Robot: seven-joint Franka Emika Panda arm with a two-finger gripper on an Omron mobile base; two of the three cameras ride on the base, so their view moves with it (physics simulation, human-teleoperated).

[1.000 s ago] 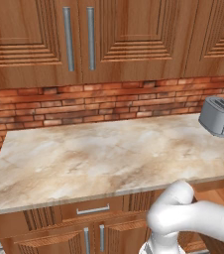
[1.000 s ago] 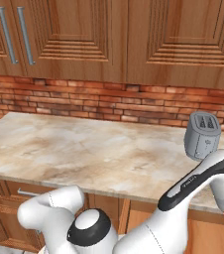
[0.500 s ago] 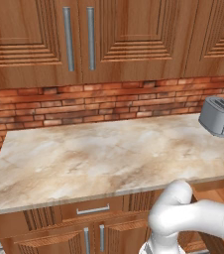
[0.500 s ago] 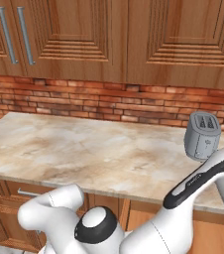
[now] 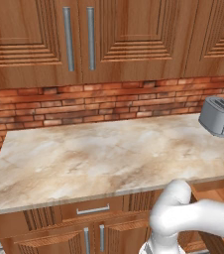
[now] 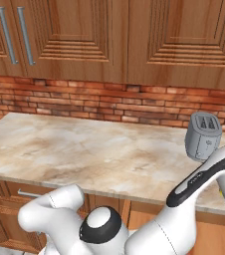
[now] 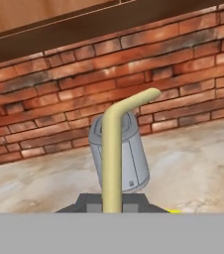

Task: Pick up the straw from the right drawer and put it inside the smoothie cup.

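In the hand view, a pale yellow straw point(image 7: 112, 158) with a bent top stands upright between my dark fingertips. My gripper point(image 7: 112, 206) is shut on its lower end. The straw is held above the counter in front of a grey toaster point(image 7: 131, 163). A reddish-brown wooden edge, which looks like the right drawer point(image 5: 218, 191), juts out under the counter's front at the right, partly hidden by my arm. The smoothie cup is out of view. A thin yellow sliver point(image 7: 173, 211) peeks out beside my fingers, and I cannot tell what it is.
The marble counter point(image 5: 99, 158) runs along a red brick wall point(image 5: 109, 101), under wooden upper cabinets point(image 6: 109, 35). The toaster point(image 5: 219, 115) point(image 6: 202, 135) stands at the counter's right end. A shut drawer with a metal handle point(image 5: 92, 210) sits below the counter's front.
My arm's lower joints have swung a little to the right in the right base view. The counter and toaster have not moved, and the grip is unchanged.
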